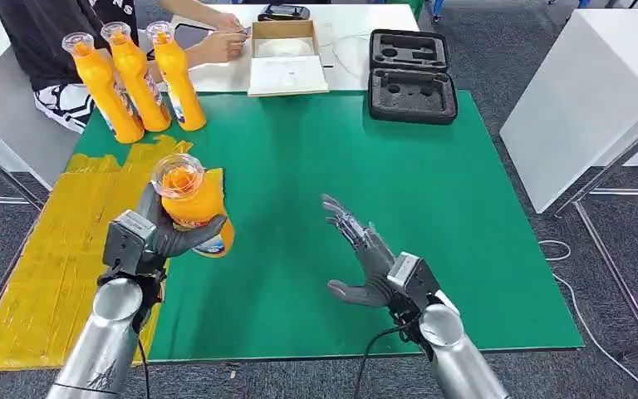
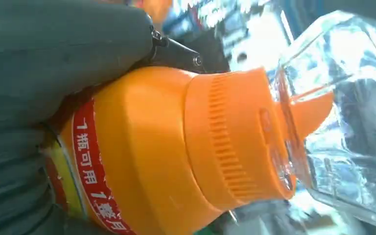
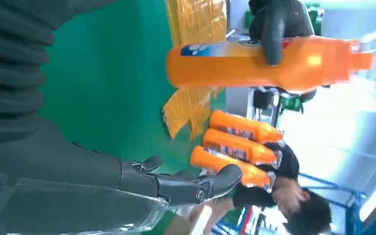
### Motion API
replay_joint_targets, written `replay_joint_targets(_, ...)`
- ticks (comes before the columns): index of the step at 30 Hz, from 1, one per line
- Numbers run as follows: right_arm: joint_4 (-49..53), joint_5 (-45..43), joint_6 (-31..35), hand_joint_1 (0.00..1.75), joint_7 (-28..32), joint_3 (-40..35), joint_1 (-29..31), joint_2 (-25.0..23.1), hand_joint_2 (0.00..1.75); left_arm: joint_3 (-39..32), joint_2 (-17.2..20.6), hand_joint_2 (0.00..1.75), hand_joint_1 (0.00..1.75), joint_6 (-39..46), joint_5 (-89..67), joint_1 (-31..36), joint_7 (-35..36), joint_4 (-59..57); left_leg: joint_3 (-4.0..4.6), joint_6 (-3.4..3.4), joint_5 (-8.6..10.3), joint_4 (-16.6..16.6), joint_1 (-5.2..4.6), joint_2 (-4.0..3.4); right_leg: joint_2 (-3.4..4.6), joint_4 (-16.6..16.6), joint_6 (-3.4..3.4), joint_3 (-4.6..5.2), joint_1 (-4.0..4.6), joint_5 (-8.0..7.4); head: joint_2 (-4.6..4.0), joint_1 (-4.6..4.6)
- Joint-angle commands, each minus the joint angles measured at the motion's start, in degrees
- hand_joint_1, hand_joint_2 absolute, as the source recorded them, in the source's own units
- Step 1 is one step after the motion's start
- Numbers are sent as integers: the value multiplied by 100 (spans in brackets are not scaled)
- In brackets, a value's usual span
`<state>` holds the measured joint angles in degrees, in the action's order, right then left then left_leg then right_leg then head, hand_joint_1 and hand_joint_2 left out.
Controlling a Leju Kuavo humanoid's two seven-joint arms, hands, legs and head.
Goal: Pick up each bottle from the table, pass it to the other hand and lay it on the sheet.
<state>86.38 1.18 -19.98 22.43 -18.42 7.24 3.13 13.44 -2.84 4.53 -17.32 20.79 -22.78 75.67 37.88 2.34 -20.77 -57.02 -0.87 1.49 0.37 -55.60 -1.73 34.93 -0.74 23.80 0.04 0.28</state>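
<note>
Fingers of the left hand (image 1: pixel 159 235) wrap around the held bottle (image 1: pixel 191 204), lifted above the green mat (image 1: pixel 399 208) near its left edge, just right of the yellow sheet (image 1: pixel 58 274). The bottle stands roughly upright, its long axis tipped slightly, clear cap toward the camera; the left wrist view shows its orange ribbed collar (image 2: pixel 225 137) and clear cap (image 2: pixel 342 122) close up. The right hand (image 1: pixel 365 253) hovers over the middle of the mat, fingers spread and holding nothing, palm turned toward the bottle, well apart from it. Three more bottles (image 1: pixel 137 79) stand upright in a row at the mat's far left corner. Behind them a person (image 1: pixel 58 33) sits at the far table, near a cardboard box (image 1: pixel 285 54) and an open black foam case (image 1: pixel 411 75) at the far edge.
</note>
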Motion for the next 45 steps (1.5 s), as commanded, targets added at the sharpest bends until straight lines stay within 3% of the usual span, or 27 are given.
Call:
replay_joint_targets(1,182,97,-28,0,-69,447,-101,-4,175,330,239,175,175,1023,-2123,354,324,-388,-17,-14,-8,-2,4,-2,-8,1,6,-21,5,9,0,0)
replay_joint_targets(6,156,119,-61,0,-75,483,-16,-48,175,764,447,175,175,1731,-4781,493,1133,-733,-29,-18,-15,-5,6,-3,-9,0,8,-34,7,15,0,2)
replay_joint_targets(11,132,125,-69,0,-86,476,36,-51,175,706,378,175,175,1758,-4855,512,1119,-849,-27,-18,-13,-3,4,-11,-1,0,7,-29,5,11,0,0)
replay_joint_targets(18,10,114,-99,0,-177,457,339,-37,175,806,465,175,175,1603,-6813,746,1763,-1520,-15,-11,-6,0,2,-10,2,2,4,-16,3,4,0,0)
replay_joint_targets(24,-86,79,-117,0,-199,457,431,-47,175,832,491,175,175,1521,-6994,854,1752,-1793,-44,-24,-22,-9,9,-19,2,-1,10,-48,11,18,0,0)
replay_joint_targets(30,-86,79,-117,0,-199,457,431,-47,175,832,491,175,175,1521,-6994,854,1752,-1793,-15,-9,-5,-1,3,-7,0,2,4,-18,4,5,0,0)
replay_joint_targets(31,-86,79,-117,0,-199,457,431,-47,175,832,491,175,175,1521,-6994,854,1752,-1793,-50,-26,-29,-14,11,-19,0,-4,12,-57,13,26,0,2)
replay_joint_targets(32,-86,79,-117,0,-199,457,431,-47,175,832,491,175,175,1521,-6994,854,1752,-1793,-16,-10,-5,-1,4,-9,0,2,5,-19,5,5,0,0)
replay_joint_targets(42,-86,79,-117,0,-199,457,431,-47,175,832,491,175,175,1521,-6994,854,1752,-1793,-38,-23,-22,-14,11,-16,-1,-4,10,-44,13,19,0,0)
replay_joint_targets(45,-77,76,-120,0,-199,453,424,-40,175,850,494,175,175,1479,-7042,869,1761,-1819,-10,-7,-3,-1,3,-8,1,2,3,-13,4,2,0,0)
